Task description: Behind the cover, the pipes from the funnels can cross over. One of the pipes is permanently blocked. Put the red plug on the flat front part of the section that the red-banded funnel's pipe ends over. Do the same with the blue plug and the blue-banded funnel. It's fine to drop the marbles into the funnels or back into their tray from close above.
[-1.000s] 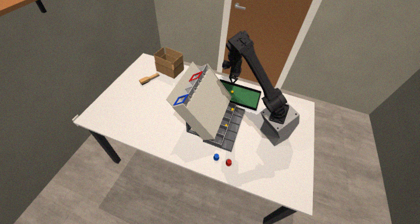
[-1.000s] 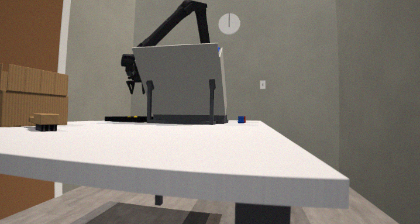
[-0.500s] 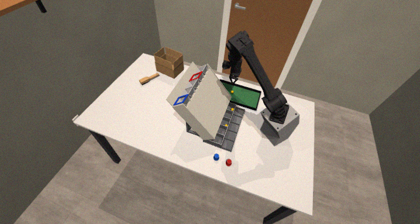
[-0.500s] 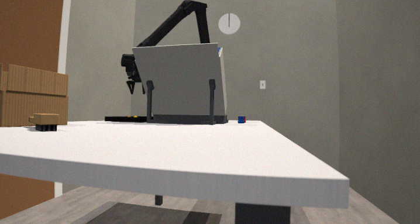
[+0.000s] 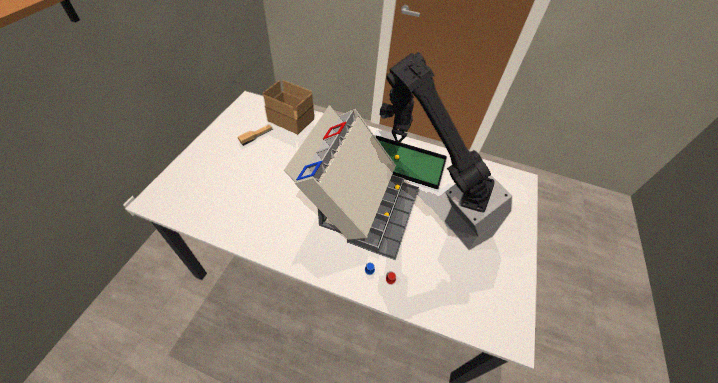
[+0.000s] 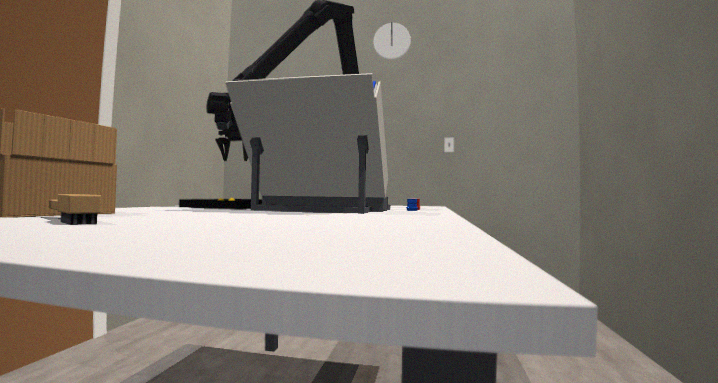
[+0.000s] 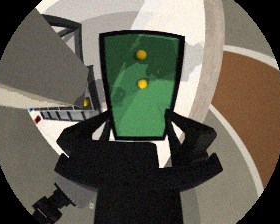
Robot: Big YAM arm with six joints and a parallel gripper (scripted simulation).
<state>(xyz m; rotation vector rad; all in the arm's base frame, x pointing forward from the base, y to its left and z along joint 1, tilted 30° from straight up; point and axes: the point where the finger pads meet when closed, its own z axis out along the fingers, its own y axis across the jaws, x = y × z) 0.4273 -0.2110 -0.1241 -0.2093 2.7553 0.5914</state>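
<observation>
My gripper (image 5: pixel 399 137) (image 6: pixel 231 154) (image 7: pixel 138 112) is open and empty. It hangs above the left end of the green marble tray (image 5: pixel 424 167) (image 7: pixel 134 112). In the wrist view two yellow marbles (image 7: pixel 141 54) (image 7: pixel 143 83) lie in the tray; the top view shows one (image 5: pixel 396 156). The tilted cover (image 5: pixel 351 174) (image 6: pixel 306 134) carries the red-banded funnel (image 5: pixel 334 130) and the blue-banded funnel (image 5: pixel 308 170) on top. Below it, the grey sectioned tray (image 5: pixel 396 230) holds two yellow marbles (image 5: pixel 397 186) (image 5: pixel 386 213) in separate sections. The blue plug (image 5: pixel 370 267) (image 6: pixel 411 204) and the red plug (image 5: pixel 390 277) stand on the table in front.
A cardboard box (image 5: pixel 288 105) (image 6: pixel 55 164) and a wooden brush (image 5: pixel 254 134) (image 6: pixel 75 203) lie at the table's far left corner. The arm's base (image 5: pixel 479 205) stands right of the green tray. The cover's stand legs (image 6: pixel 256 174) rise from the table.
</observation>
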